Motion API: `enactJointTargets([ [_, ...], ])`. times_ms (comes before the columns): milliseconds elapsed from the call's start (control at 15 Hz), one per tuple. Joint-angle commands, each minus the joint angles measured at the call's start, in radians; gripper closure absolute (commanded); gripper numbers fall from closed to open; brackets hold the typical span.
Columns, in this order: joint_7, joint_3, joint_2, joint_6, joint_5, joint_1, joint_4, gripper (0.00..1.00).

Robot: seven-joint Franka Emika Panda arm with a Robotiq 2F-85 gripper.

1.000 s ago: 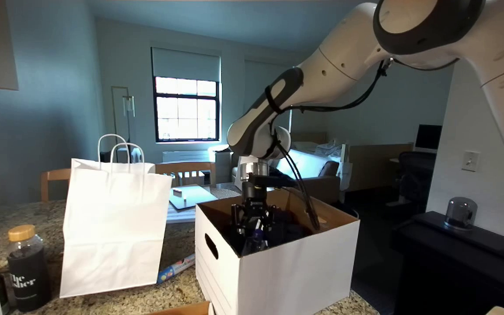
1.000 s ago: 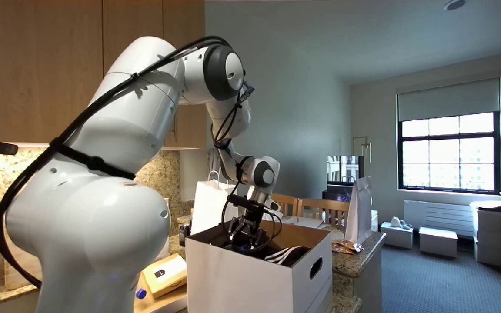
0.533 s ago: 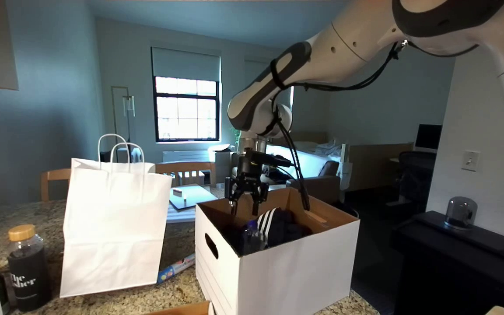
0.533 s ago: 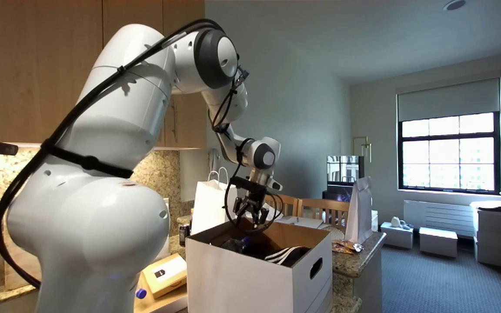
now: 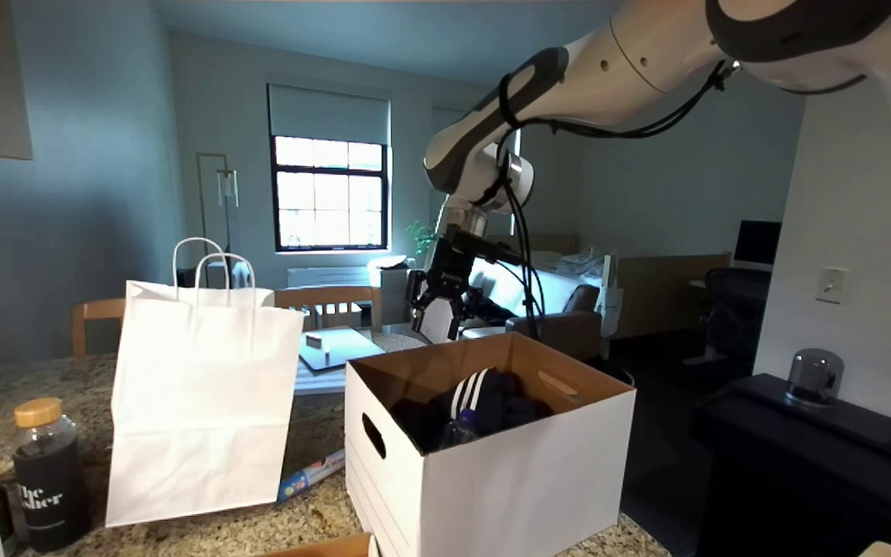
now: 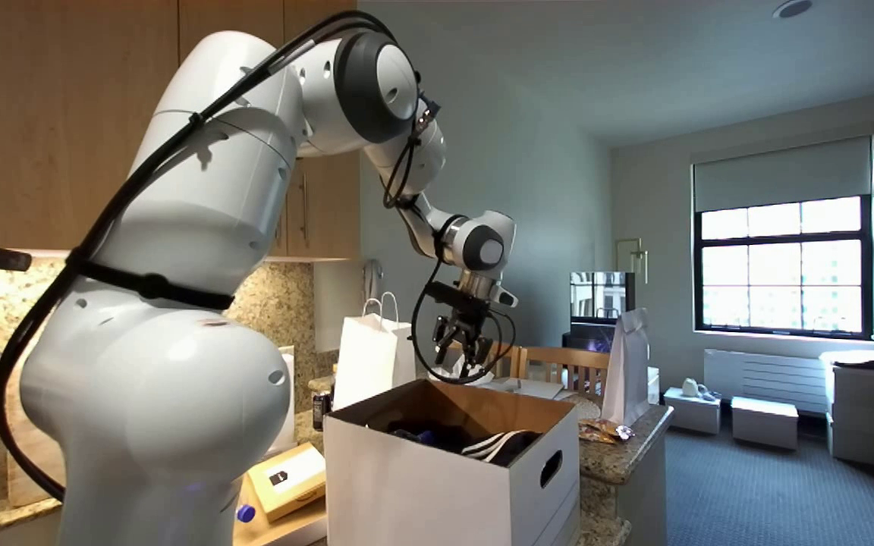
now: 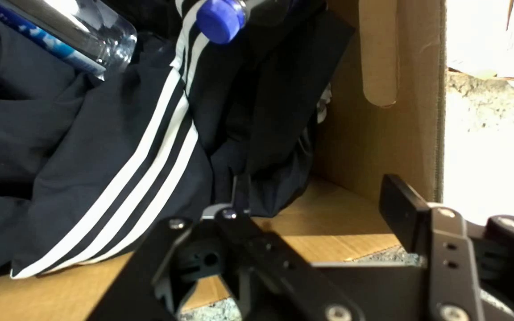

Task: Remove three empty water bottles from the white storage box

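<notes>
The white storage box point(image 5: 523, 491) stands on the counter with its top open, dark clothing with white stripes point(image 7: 150, 169) inside. Two clear water bottles lie on the clothing in the wrist view: a bottle with a blue label point(image 7: 101, 33) at the upper left, and a blue-capped bottle point(image 7: 221, 20) at the top, cut off by the frame. In an exterior view a blue-capped bottle point(image 5: 461, 428) leans near the front wall of the box. My gripper point(image 5: 436, 329) hangs above the box's far rim, its fingers point(image 7: 402, 214) apart and nothing between them. A third bottle inside cannot be made out.
A white paper bag point(image 5: 206, 402) and a dark jar point(image 5: 49, 476) stand beside the box. Near the arm's base, a yellow carton point(image 6: 289, 481) and a blue cap point(image 6: 246, 513) sit in a low tray. Another paper bag point(image 6: 627, 368) stands at the counter's far end.
My gripper has risen out of the box and moved toward its far side, with the fingers still apart. The blue-capped bottle, upright half a second ago, has tipped lower in the box.
</notes>
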State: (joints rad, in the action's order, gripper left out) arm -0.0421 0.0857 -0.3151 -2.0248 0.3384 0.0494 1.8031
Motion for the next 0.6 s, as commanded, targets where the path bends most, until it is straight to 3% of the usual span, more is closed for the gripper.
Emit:
enactJointTargets([
  [0, 0.003, -0.009, -0.016, 0.038, -0.01, -0.005, 0.049, 0.49],
  [67, 0.007, -0.01, -0.028, 0.05, -0.006, -0.007, 0.055, 0.49],
  [133, 0.017, -0.007, -0.038, 0.063, 0.009, -0.012, 0.056, 0.06],
  [267, 0.031, -0.002, -0.062, 0.067, 0.034, -0.02, 0.053, 0.01],
  [533, 0.035, 0.002, -0.114, 0.149, 0.009, -0.01, 0.033, 0.0],
])
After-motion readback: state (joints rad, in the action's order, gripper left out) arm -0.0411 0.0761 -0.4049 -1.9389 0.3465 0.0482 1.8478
